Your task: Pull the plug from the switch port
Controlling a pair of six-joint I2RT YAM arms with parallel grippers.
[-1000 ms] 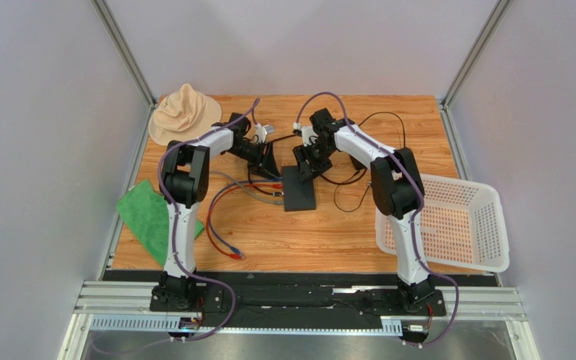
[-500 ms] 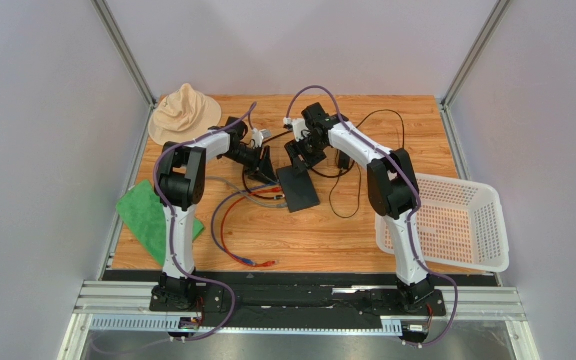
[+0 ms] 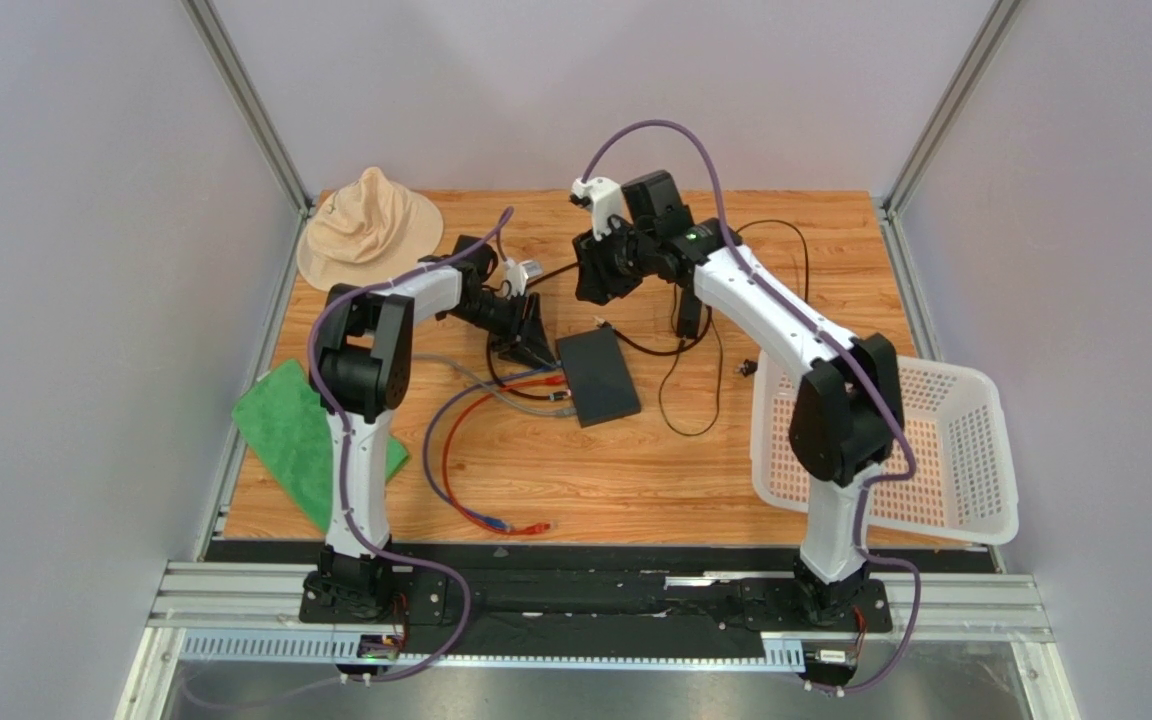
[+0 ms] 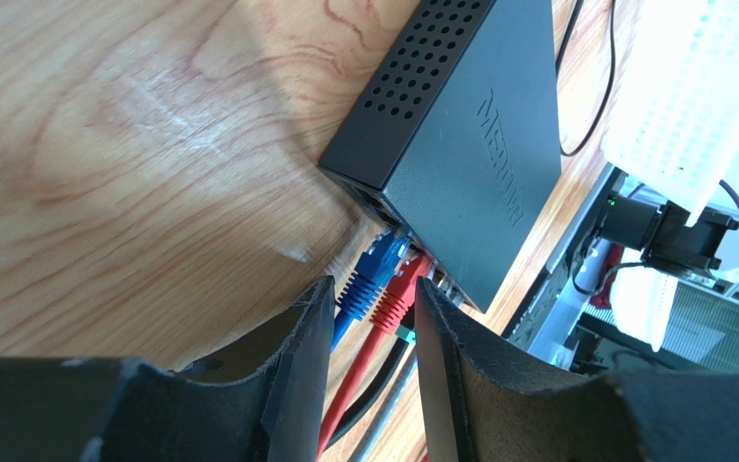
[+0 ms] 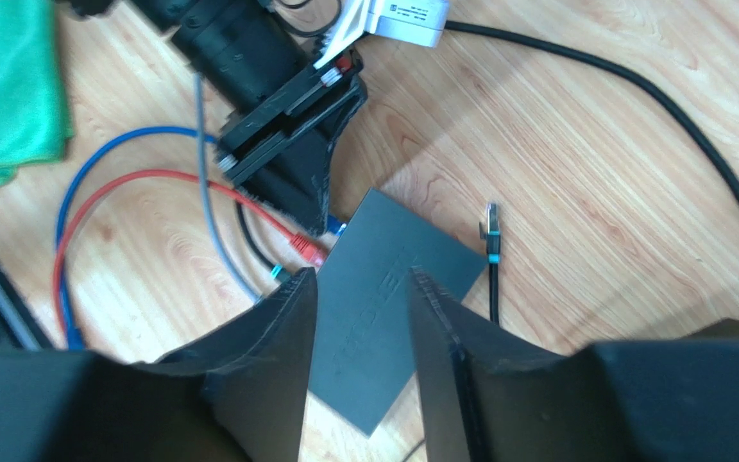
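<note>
The switch (image 3: 599, 375) is a flat black box lying mid-table, also seen from the wrists (image 4: 470, 125) (image 5: 383, 289). A blue plug (image 4: 375, 269) and a red plug (image 4: 400, 294) sit side by side in its ports. My left gripper (image 3: 534, 342) is low at that edge. The left gripper (image 4: 373, 289) has its jaws open by the blue plug, with neither plug gripped. My right gripper (image 3: 597, 278) hangs open above the switch with nothing held (image 5: 362, 279).
Red and blue cables (image 3: 455, 450) loop toward the front. A loose black cable end (image 5: 490, 226) lies beside the switch, and a power adapter (image 3: 686, 312) sits behind it. A tan hat (image 3: 369, 225), a green cloth (image 3: 289, 428) and a white basket (image 3: 913, 443) lie around the edges.
The right gripper has lifted off the switch and risen toward the back. The switch turned a little and the cable loops swung forward. The left jaws have narrowed a little.
</note>
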